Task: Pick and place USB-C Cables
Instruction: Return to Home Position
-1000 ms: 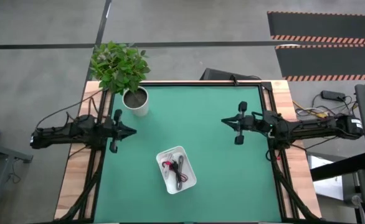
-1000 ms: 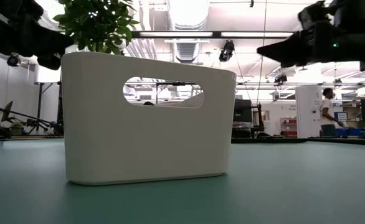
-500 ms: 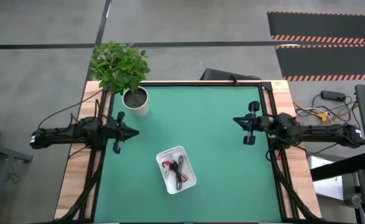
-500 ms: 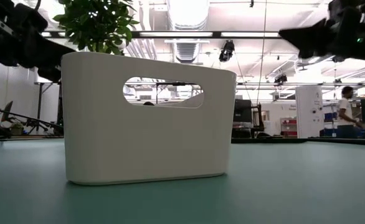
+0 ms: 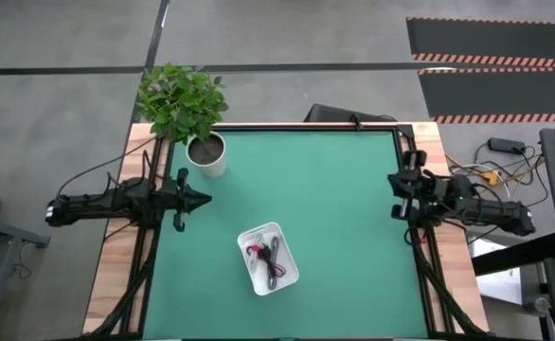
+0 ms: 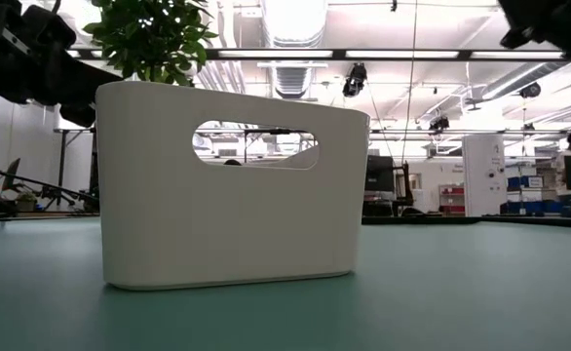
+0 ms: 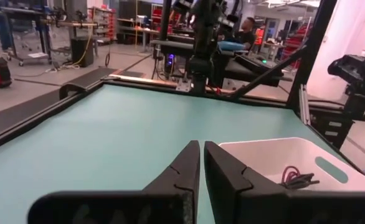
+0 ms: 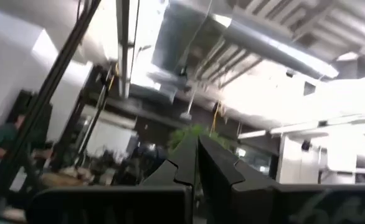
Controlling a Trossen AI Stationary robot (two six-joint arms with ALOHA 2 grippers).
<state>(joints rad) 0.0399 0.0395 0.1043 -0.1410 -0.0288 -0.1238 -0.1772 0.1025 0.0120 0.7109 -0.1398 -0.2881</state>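
Observation:
The USB-C cables lie bundled inside the white tray (image 5: 268,258). A magenta-red one (image 5: 255,251) and dark ones (image 5: 275,262) show; I cannot pick out a white one. In the left wrist view the cables (image 7: 298,179) rest on the tray's floor (image 7: 276,158). My left gripper (image 5: 205,199) is shut and hovers level above the mat, to the left of the tray and a little farther back. My right gripper (image 5: 394,183) is shut at the table's right edge, far from the tray, and points up at the ceiling (image 8: 197,149).
A potted plant (image 5: 205,152) in a white pot stands near the far left corner, just beyond the left gripper. In the low view the tray (image 6: 232,185) fills the middle and its wall hides the cables. Green mat (image 5: 334,218) lies between tray and right arm.
My right gripper has drawn back from over the mat toward the table's right edge, and has risen out of the top of the low view. It stayed shut. The tray and cables have not moved.

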